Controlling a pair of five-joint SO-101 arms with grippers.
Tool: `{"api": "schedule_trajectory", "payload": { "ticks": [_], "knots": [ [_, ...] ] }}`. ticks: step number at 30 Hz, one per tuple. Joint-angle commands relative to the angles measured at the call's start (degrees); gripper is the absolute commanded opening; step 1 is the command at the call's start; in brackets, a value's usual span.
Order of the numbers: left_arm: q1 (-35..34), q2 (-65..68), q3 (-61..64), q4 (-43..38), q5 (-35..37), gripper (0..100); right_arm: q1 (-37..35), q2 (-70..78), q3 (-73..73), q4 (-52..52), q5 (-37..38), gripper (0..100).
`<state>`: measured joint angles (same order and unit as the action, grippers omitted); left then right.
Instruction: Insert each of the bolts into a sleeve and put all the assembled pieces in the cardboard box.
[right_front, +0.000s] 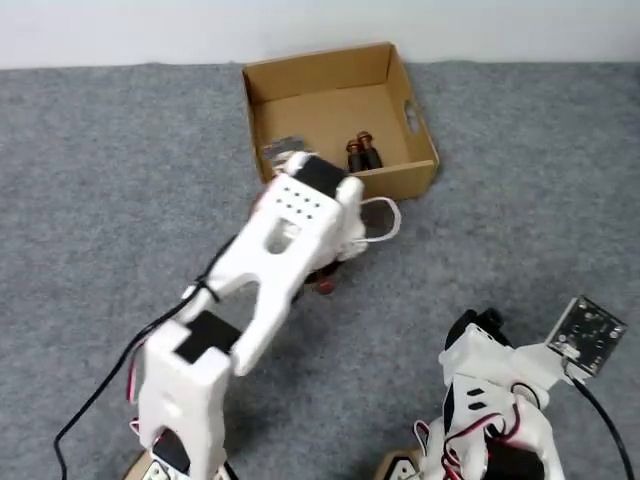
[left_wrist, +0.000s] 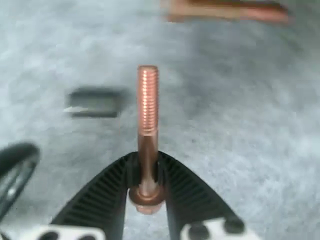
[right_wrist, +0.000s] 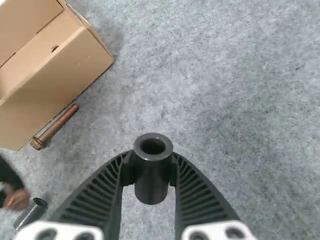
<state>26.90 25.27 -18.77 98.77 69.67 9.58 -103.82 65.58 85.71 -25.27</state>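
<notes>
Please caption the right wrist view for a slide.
Right gripper holds a black sleeve; a loose bolt lies beside the cardboard box.

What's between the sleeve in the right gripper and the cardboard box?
Right wrist view: a loose bolt lying on the carpet beside the box; otherwise bare carpet up to the sleeve.

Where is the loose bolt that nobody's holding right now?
In the right wrist view, the loose bolt lies flat on the carpet along the foot of the cardboard box, with a spare sleeve lying farther off.
</notes>
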Motion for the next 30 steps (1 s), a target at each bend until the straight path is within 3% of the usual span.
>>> {"api": "schedule_trajectory", "payload": {
  "ticks": [1, 6, 13, 20, 26, 30],
  "knots": [
    [-2.7, -9.5, 7.5, 1.7, 5.5, 0, 0.3, -0.2, -0.5, -1.2, 0.3, 0.9],
    [-7.7, -17.9, 14.5, 1.7, 15.8, 0, 0.3, -0.2, -0.5, -1.2, 0.3, 0.9],
    [-18.9, -21.5, 15.3, 1.6, 28.5, 0, 0.3, -0.1, -0.5, -1.2, 0.3, 0.9],
    [-21.3, -21.5, 15.3, 1.7, 28.0, 1, 0.5, -0.1, -0.5, -1.2, 0.3, 0.9],
    [-21.3, -22.1, 15.3, 1.8, 28.1, 14, 0.6, -0.1, -0.5, -1.2, 0.3, 0.9],
    [-21.2, -22.1, 15.3, 1.8, 28.0, 16, 0.6, -0.1, -0.5, -1.2, 0.3, 0.9]
  ]
}}
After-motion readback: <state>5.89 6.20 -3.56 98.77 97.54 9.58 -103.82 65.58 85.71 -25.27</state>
